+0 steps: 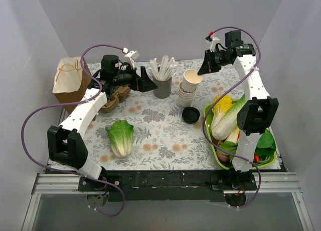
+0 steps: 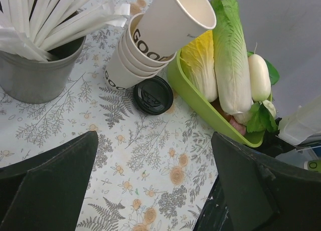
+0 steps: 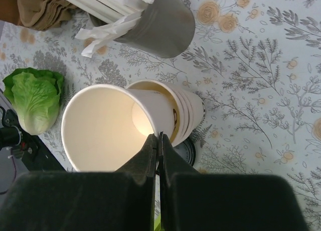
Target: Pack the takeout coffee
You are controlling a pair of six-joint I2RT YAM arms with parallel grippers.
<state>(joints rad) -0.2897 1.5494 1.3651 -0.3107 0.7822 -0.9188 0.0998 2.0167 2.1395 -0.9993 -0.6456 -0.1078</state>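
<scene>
No cup with a lid on shows as the takeout coffee. A black lid lies flat on the table beside a stack of lidless cream cups. My right gripper is shut on the rim of the top cream cup, which is tilted and raised partly out of the stack. My left gripper stands open and holds nothing, high over the cloth to the left of the stack.
A grey cup of white sticks stands just left of the stack. A green tray of vegetables fills the right side. A lettuce lies at front left. A brown paper bag stands at far left.
</scene>
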